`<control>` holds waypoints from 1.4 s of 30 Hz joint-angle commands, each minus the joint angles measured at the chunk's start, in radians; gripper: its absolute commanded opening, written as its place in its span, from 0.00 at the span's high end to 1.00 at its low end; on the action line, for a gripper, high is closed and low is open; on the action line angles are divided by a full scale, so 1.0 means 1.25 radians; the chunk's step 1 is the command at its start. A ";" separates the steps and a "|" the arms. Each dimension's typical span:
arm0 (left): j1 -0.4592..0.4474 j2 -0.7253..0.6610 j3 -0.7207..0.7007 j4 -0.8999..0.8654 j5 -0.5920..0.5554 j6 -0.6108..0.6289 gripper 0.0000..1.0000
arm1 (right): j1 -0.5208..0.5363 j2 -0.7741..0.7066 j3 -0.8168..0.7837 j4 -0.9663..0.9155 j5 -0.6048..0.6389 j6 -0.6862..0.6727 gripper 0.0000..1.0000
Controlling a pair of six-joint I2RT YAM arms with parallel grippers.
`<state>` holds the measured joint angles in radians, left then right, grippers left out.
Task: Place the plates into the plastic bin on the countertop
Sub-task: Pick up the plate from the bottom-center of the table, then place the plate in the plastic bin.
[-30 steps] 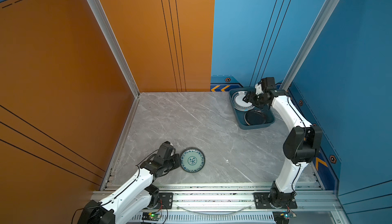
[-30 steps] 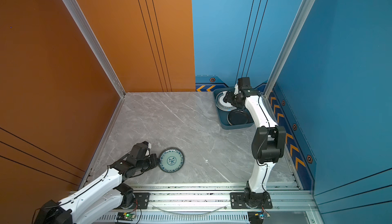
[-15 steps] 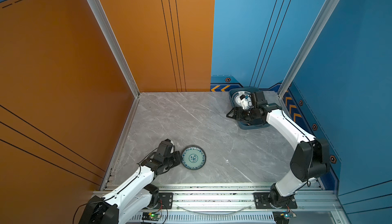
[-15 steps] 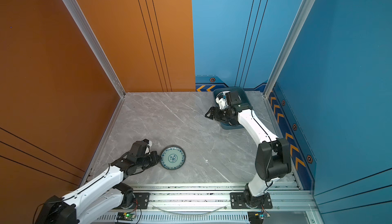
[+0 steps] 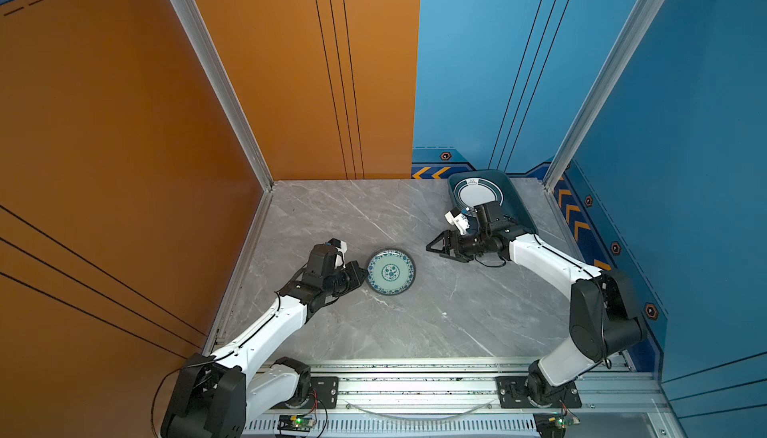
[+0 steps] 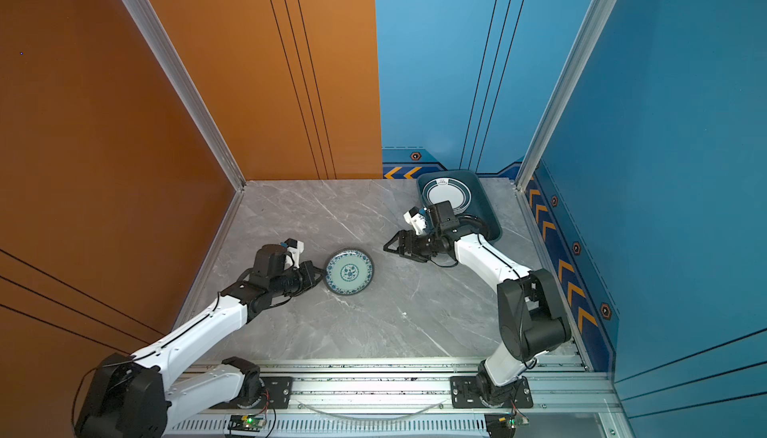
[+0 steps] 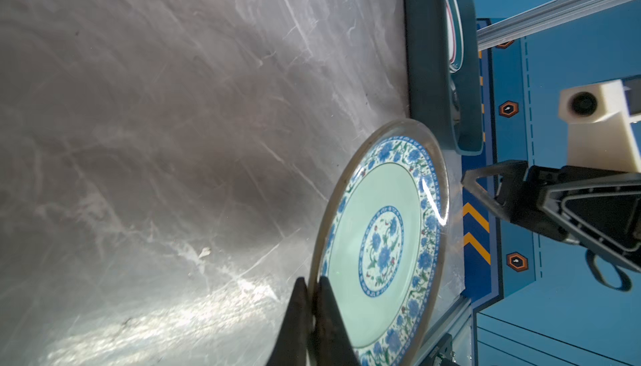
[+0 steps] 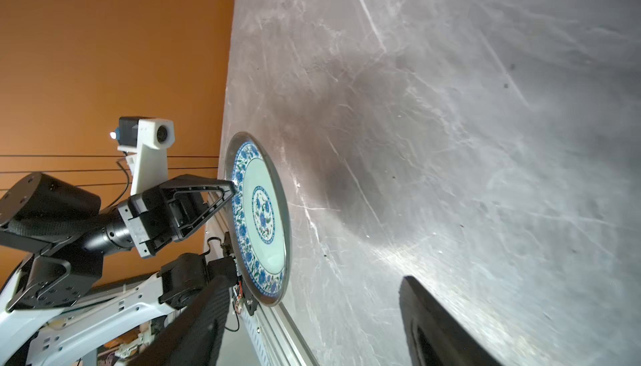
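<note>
Stretching low over the desk [image 5: 332,216], the left pincer [image 5: 364,276] is clamped on the floral plate [image 5: 390,271], seemingly tilted. The right pincer [image 5: 433,249], jaws apart, faces it near the bin [image 5: 521,207].

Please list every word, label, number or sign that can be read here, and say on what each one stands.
Words or numbers: none readable.
Sign: orange chevrons low on the blue wall, no text.
Sign: hexagon badges beside them, marks too small to read.
Emblem on the rim of the white plate in the bin: too small to read.
The floral plate bears pattern only.
</note>
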<state>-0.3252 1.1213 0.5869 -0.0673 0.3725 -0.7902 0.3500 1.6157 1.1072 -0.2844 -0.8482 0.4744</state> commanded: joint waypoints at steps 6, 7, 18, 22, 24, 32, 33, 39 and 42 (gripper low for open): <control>-0.016 0.062 0.076 0.051 0.033 0.004 1.00 | 0.055 0.041 -0.008 0.114 -0.044 0.042 0.21; -0.021 0.068 0.084 0.055 0.034 0.002 1.00 | 0.060 0.047 -0.008 0.122 -0.044 0.047 0.21; -0.076 0.155 0.148 0.110 0.031 -0.013 1.00 | 0.100 0.097 -0.003 0.227 -0.069 0.120 0.28; -0.094 0.182 0.159 0.130 0.031 -0.021 1.00 | 0.105 0.117 -0.002 0.274 -0.085 0.159 0.47; -0.101 0.191 0.165 0.131 0.030 -0.021 1.00 | 0.105 0.124 -0.003 0.292 -0.087 0.175 0.58; -0.109 0.206 0.172 0.136 0.033 -0.021 1.00 | 0.104 0.140 0.017 0.281 -0.075 0.186 1.00; -0.110 0.206 0.173 0.136 0.034 -0.021 1.00 | 0.102 0.140 0.018 0.273 -0.071 0.183 1.00; -0.109 0.205 0.175 0.129 0.033 -0.009 0.62 | 0.079 0.130 0.061 0.155 -0.042 0.127 1.00; -0.109 0.195 0.178 0.105 0.019 0.008 0.27 | 0.036 0.109 0.107 0.024 0.007 0.051 1.00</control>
<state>-0.4553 1.3731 0.7792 0.0639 0.3725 -0.8059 0.4419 1.7851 1.1744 -0.1032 -0.9001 0.6415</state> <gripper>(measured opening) 0.680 0.128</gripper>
